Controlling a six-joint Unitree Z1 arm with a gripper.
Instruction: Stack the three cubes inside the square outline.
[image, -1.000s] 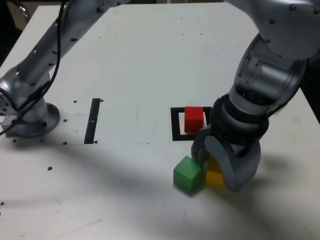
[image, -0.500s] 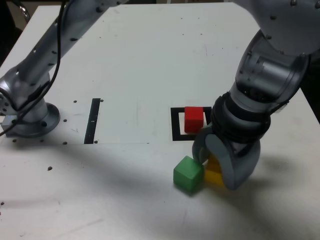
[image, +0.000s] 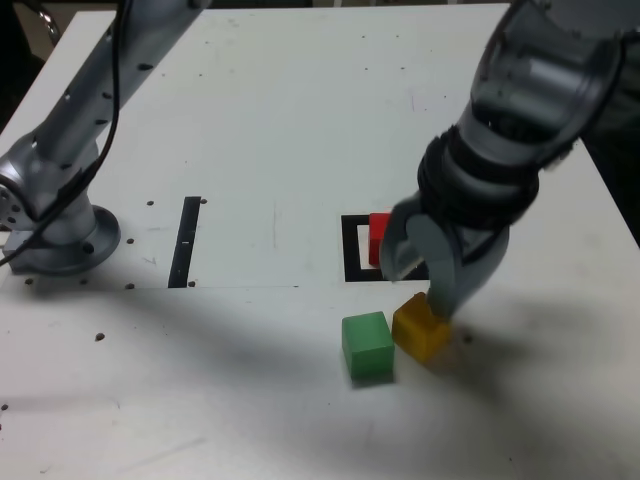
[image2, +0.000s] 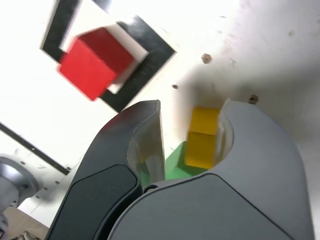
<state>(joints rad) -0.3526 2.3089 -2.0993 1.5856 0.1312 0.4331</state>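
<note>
The gripper (image: 432, 300) hangs over the white table (image: 280, 110) with its two grey jaws pointing down, and the jaws are open above the yellow cube (image: 420, 329). In the wrist view this yellow cube (image2: 202, 137) is seen on the table below, close to the inner face of one jaw, while a gap shows between the cube and the other jaw. In the exterior view the yellow cube sits flat on the table, turned at an angle.

There are three cubes in total: one yellow, one green, one red. The green cube (image: 367, 346) sits flat on the table just beside the yellow one, on the exterior view's left of it, and they seem a little apart. In the wrist view only a part of the green cube (image2: 175, 165) shows between the jaws. The red cube (image: 378, 238) stands inside the square outline (image: 352, 250), half hidden behind the gripper. The wrist view shows the red cube (image2: 95, 62) on the white centre of the square outline (image2: 150, 55), not exactly in the middle.

There is one square outline and one narrow black strip (image: 185, 240), which lies well apart at the exterior view's left, near the arm's base (image: 60, 235).
</note>
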